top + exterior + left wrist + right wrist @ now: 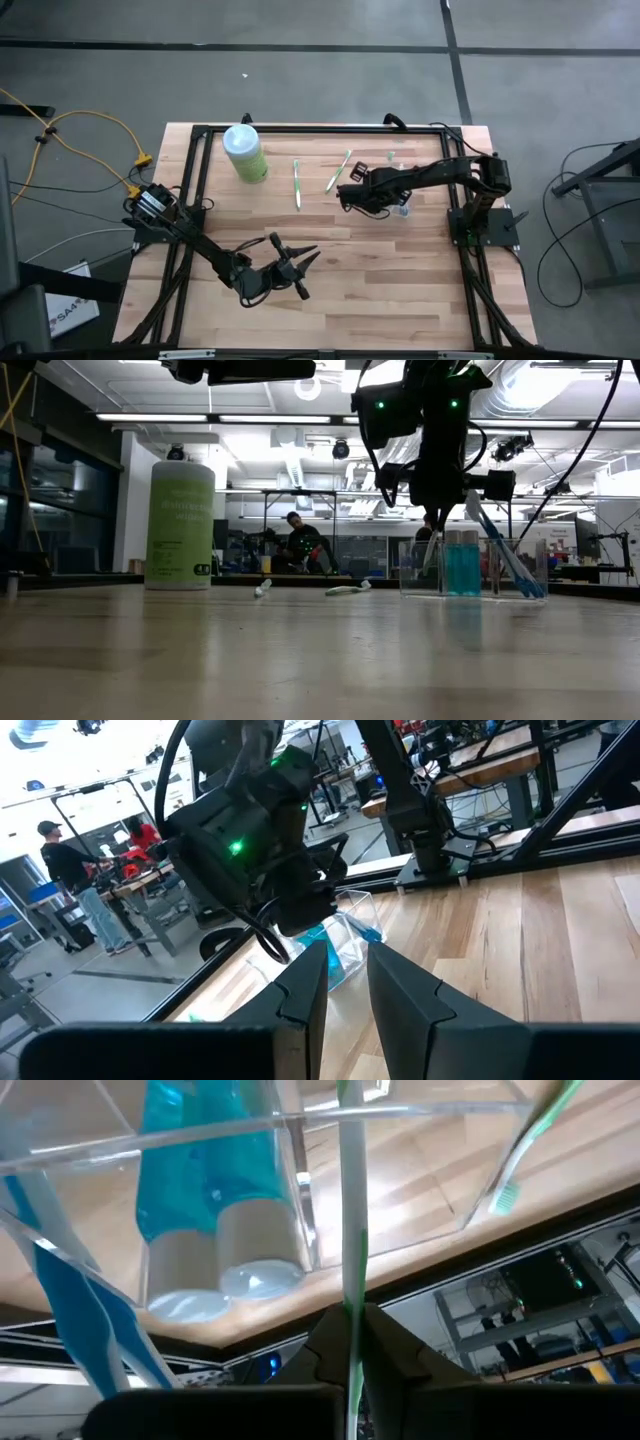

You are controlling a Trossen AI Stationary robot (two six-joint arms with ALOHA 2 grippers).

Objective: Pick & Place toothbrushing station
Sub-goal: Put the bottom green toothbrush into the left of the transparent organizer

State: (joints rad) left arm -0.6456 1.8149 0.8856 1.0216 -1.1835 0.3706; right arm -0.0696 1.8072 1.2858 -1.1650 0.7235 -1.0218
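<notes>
Toothbrushing station (470, 565) partly hidden behind right gripper (350, 1335), jaws clenching green toothbrush (351, 1200).

We can read very little here. The bottle (181, 525) carries a pale label, but its print is too blurred for us to read. A white sheet (62, 318) beside the worktop shows characters like "SA4", only partly legible.

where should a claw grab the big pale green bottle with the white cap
Grip the pale green cylindrical plastic bottle around its straight middle, coming in level from the side. It stands upright on the wooden table, too wide to pinch at the cap, with bare table on its near side.
</notes>
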